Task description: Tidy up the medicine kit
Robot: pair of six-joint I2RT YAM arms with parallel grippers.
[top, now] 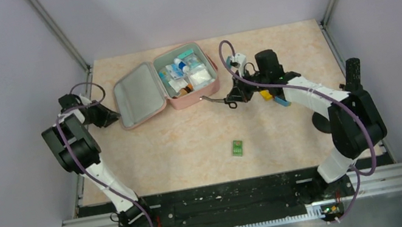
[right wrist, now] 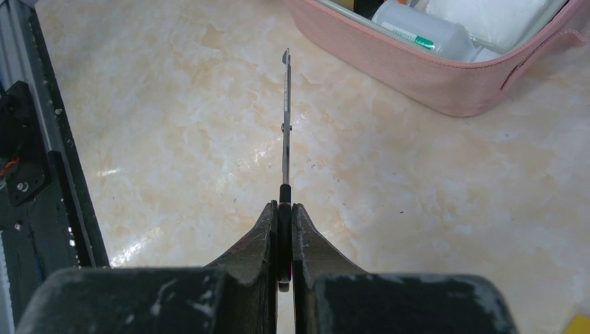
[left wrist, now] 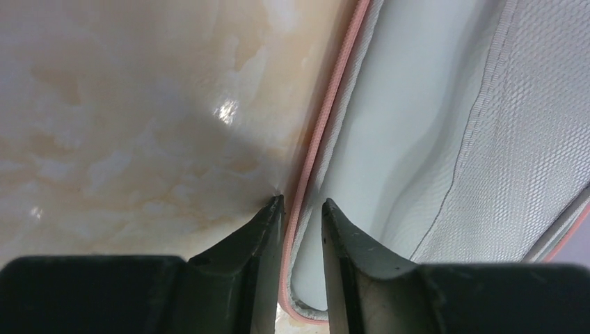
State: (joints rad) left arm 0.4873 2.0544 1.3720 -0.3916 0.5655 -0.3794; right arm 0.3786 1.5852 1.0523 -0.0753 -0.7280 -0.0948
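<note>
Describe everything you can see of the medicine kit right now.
The medicine kit is a pink soft fabric zip case with rounded corners, lying open flat at the table's far side. Its lid, grey-green lined with a mesh pocket, lies to the left; the base holds bottles and white packets. The left tool straddles the lid's piped rim; whether it grips is unclear.

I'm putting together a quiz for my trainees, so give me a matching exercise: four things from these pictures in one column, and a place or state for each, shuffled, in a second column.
Column one
1. left fingers
2. right fingers
3. green packet
4. kit lid

Column two
A. lying alone on the table
B. laid open, left of the filled half of the kit
C. one on each side of the lid's pink rim
D. clamped on a thin metal tool

Pairs: 1-C, 2-D, 3-A, 4-B
</note>
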